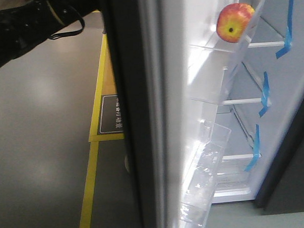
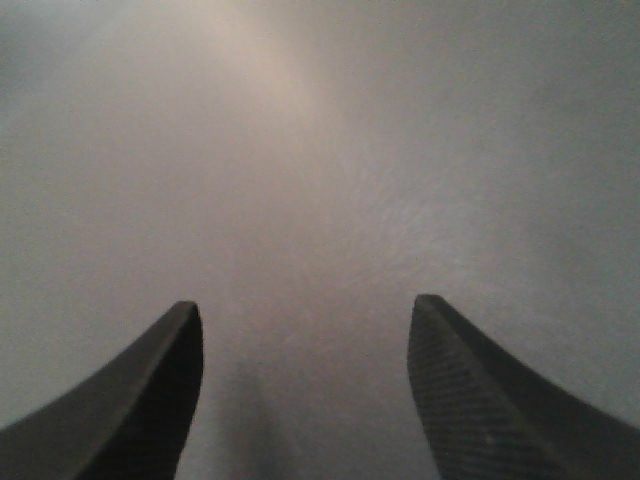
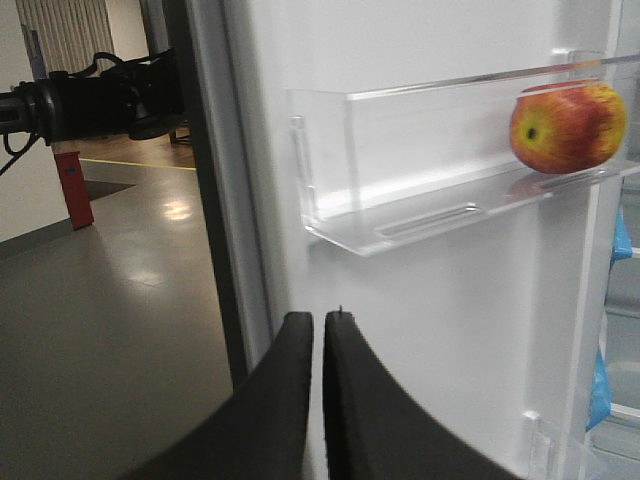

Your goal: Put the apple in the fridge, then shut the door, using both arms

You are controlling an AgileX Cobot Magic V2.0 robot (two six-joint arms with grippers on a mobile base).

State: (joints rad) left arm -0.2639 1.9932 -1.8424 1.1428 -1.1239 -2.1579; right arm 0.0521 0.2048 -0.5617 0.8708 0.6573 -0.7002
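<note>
**Door [image 1: 137, 119] closing, apple [image 1: 235, 22] aboard**

The apple sits in a clear bin [image 3: 400, 190] on the door, with the fridge [image 1: 296, 72] open. Push the door slowly, lest the fruit roll. The left jaws are spread, facing grey, probably the outer face. The right jaws, pressed together beside the white lining [image 3: 450, 330], stand in the swing path and should withdraw first.

You have a red apple [image 1: 235, 22] with yellow patches, upper right. Your door [image 1: 135, 145] is dark grey outside, white inside; the tape [image 1: 288, 32] is blue.
</note>
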